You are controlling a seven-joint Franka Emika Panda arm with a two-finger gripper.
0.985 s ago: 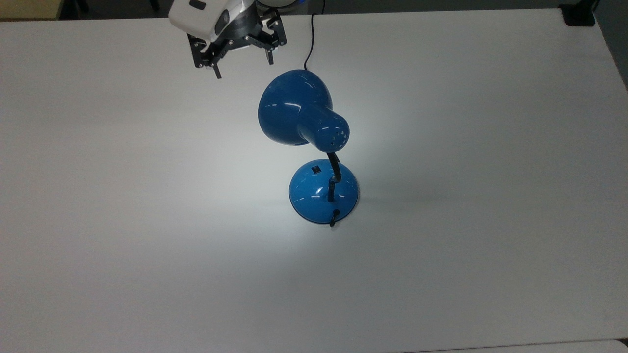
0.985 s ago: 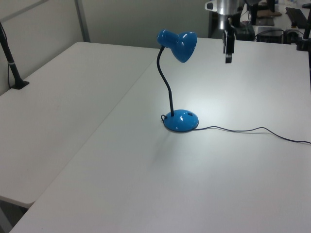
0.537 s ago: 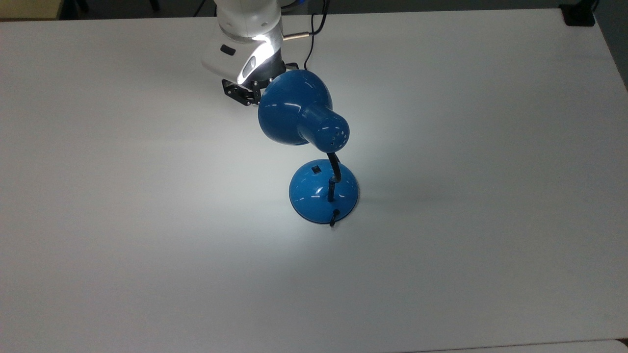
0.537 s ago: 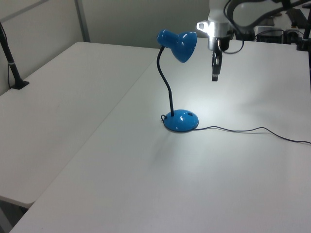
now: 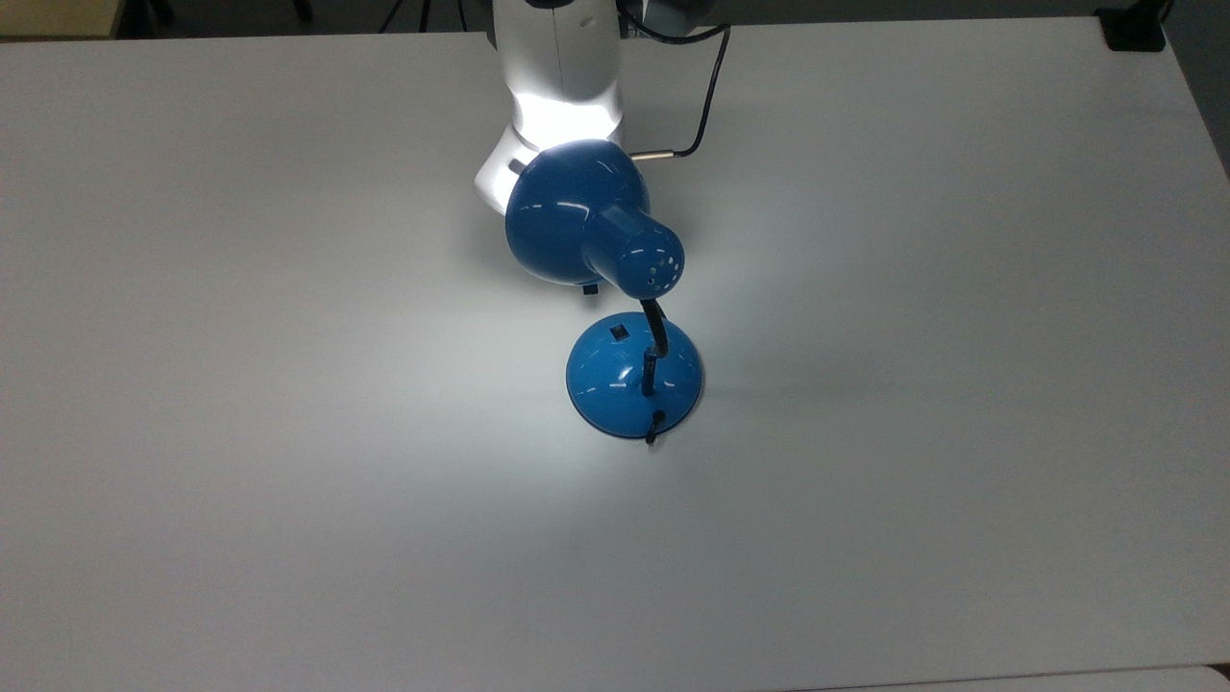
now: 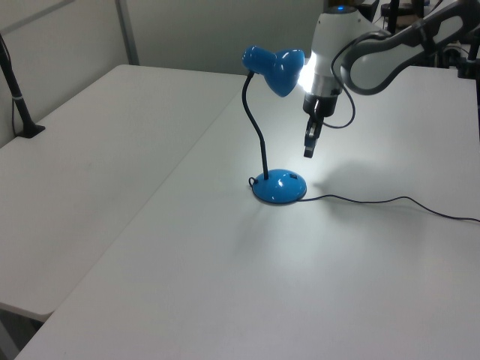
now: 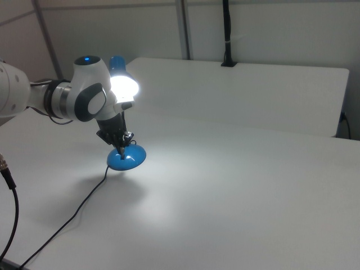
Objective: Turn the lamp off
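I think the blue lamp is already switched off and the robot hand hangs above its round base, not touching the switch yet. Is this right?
Not quite: the lamp is on. The right view shows its shade glowing bright, with a pool of light on the table around the base. The rest holds: in the left view the hand hangs above the base, clear of it.

Lit lamp (image 5: 629,380) on white table (image 5: 240,384)

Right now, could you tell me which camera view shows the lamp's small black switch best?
The top view: the switch sits in plain sight on the lamp base, just below the shade. In the left view it is a dark speck on the base's right edge. In the right view the hand hangs before the base.
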